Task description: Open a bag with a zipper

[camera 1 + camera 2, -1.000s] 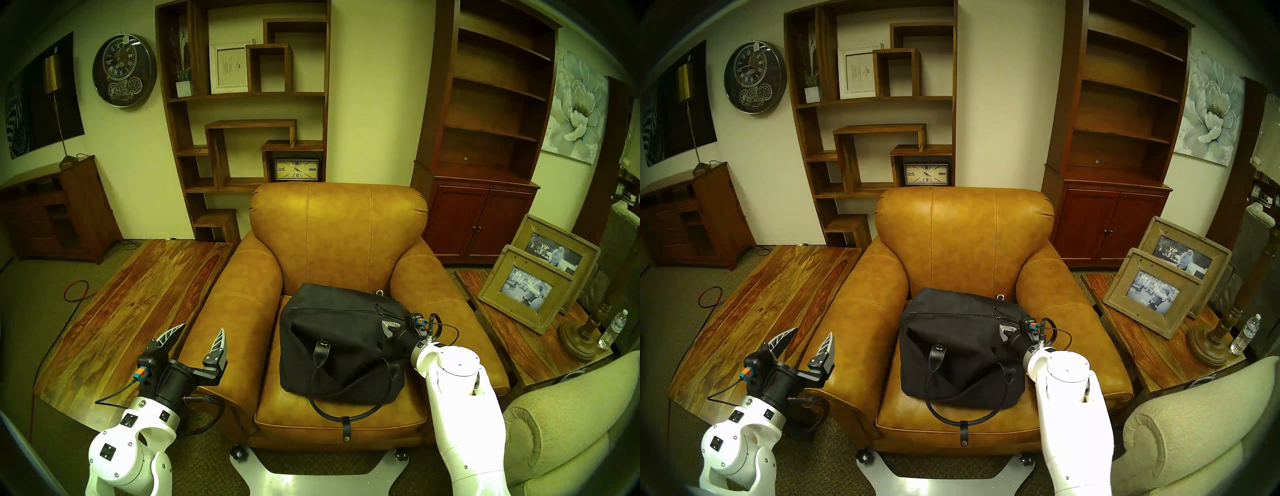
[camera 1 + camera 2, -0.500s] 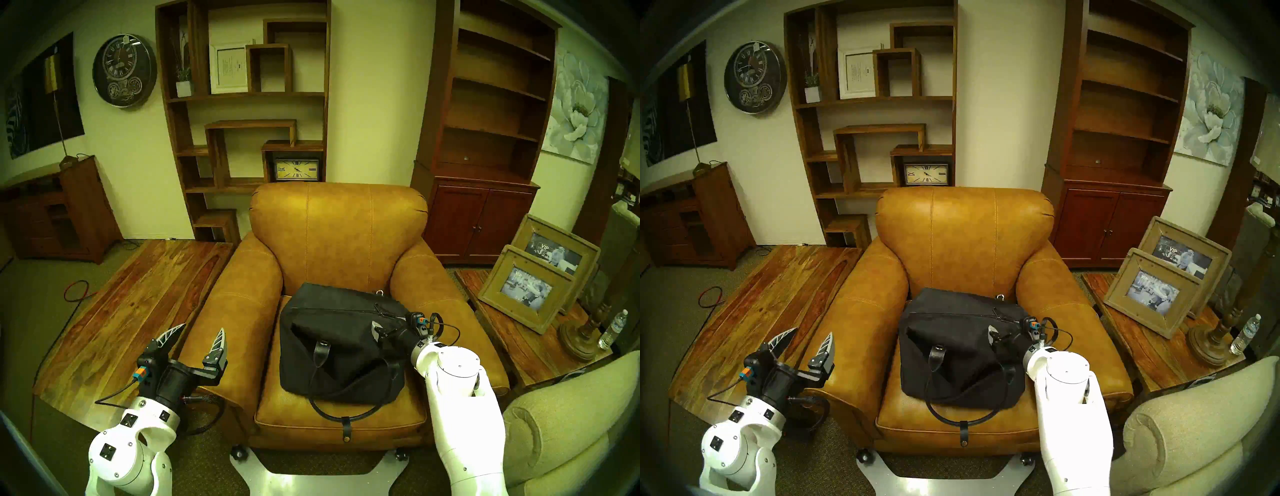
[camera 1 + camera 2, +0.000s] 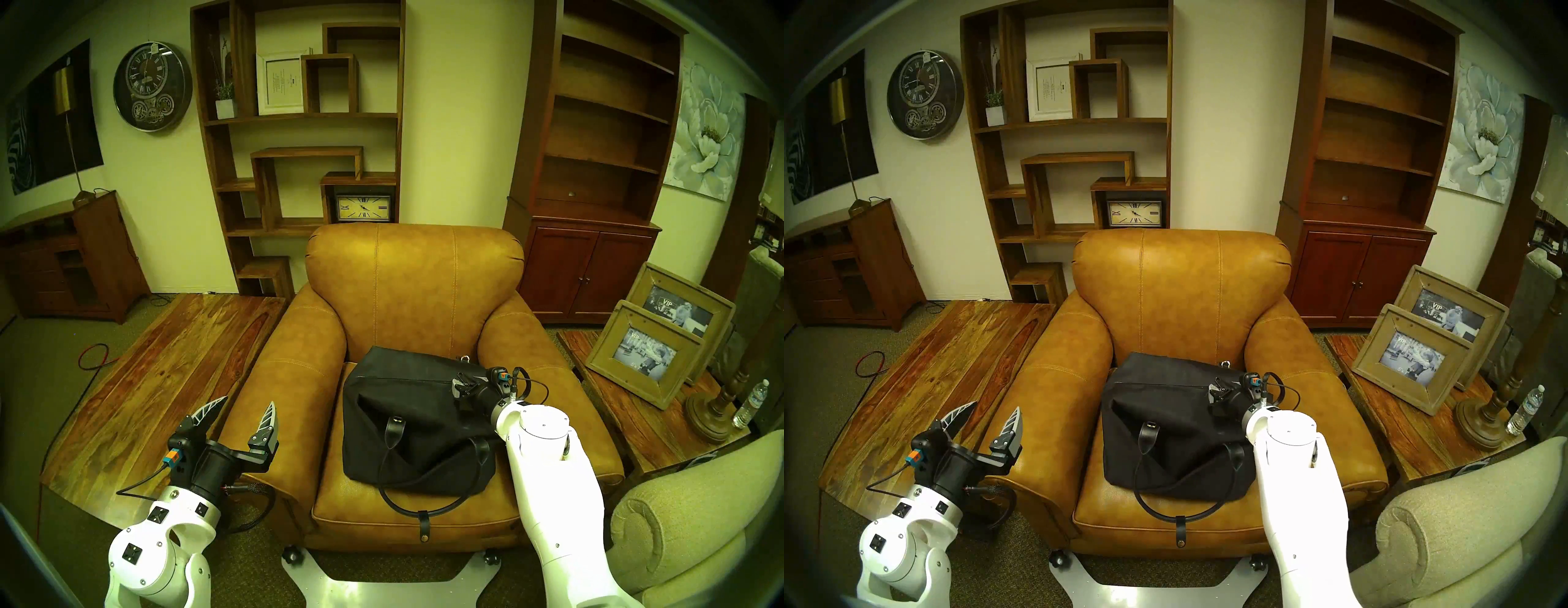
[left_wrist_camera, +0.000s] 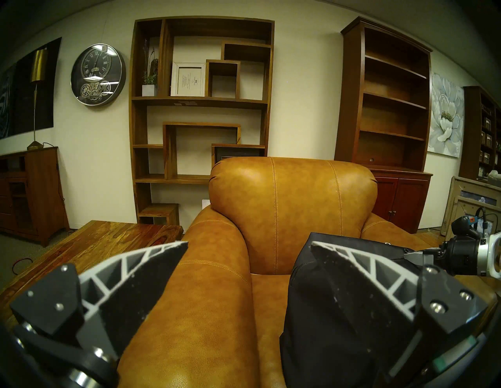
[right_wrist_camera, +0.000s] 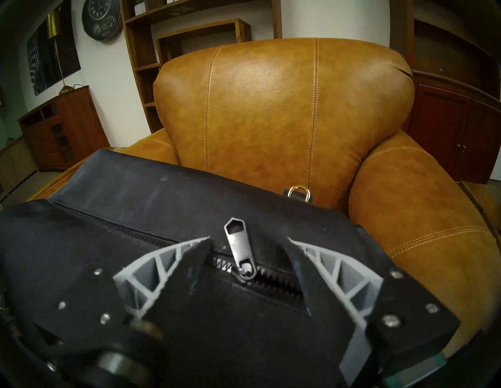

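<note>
Right wrist view shows the metal pull tab (image 5: 238, 245) standing between the fingers of the right gripper (image 5: 248, 245), with daylight on both sides: nothing is clamped yet. Main risk, in my judgement: the tab is thin, smooth and free to swing on its slider, so closing off-centre could flick it flat onto the fabric, and the fingers would pinch cloth or slip off. A second risk is the soft bag (image 3: 418, 418) itself; with no counter-hold, a pull along the zipper (image 5: 271, 276) could drag or buckle the whole bag across the armchair (image 3: 407, 288) seat instead of running the slider.

Right fingers (image 5: 168, 268): moderately apart, straddling the slider; whether their lower edges rest on the fabric cannot be told. A short run of teeth toward 4 o'clock of the slider appears already parted; the line toward 9 o'clock is shut.

Left gripper (image 3: 242, 414): fingers wide apart, holding nothing, hanging over the armchair's arm at roughly 9 o'clock of the bag, well apart from it.

Bag location: on the seat cushion, loop handles draped toward the front edge, right gripper at its 2 o'clock corner in the head views.
</note>
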`<act>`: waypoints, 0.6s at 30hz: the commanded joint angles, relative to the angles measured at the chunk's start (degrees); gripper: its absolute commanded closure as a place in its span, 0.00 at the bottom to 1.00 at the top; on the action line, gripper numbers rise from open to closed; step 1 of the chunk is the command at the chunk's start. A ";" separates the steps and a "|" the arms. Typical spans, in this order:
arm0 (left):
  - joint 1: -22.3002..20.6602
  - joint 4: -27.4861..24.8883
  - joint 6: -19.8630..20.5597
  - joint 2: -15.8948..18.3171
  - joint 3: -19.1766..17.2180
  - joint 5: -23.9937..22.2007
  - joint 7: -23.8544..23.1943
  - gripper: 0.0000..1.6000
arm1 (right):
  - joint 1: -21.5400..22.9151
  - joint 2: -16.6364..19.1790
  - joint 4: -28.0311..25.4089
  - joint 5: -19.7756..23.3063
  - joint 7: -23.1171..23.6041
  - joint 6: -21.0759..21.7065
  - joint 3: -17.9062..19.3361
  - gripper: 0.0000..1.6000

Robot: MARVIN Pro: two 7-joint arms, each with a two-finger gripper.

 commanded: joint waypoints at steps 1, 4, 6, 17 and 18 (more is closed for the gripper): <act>-0.09 -1.27 -0.14 0.05 -0.01 0.08 -0.01 0.00 | 5.99 2.62 1.20 0.81 2.74 3.91 0.10 0.54; -0.07 -1.30 -0.11 0.04 -0.01 0.09 0.00 0.00 | 7.16 3.81 2.49 0.93 4.90 6.15 0.01 0.59; -0.06 -1.33 -0.09 0.03 -0.01 0.10 0.00 0.00 | 7.21 4.25 2.73 1.34 6.28 7.07 -0.02 0.61; -0.04 -1.38 -0.05 0.00 -0.01 0.14 0.00 0.00 | 5.51 2.85 -0.18 3.53 8.02 7.38 1.88 1.00; -0.04 -1.38 -0.05 0.00 -0.02 0.14 0.00 0.00 | 5.43 2.89 -0.62 3.67 8.29 7.43 2.01 1.00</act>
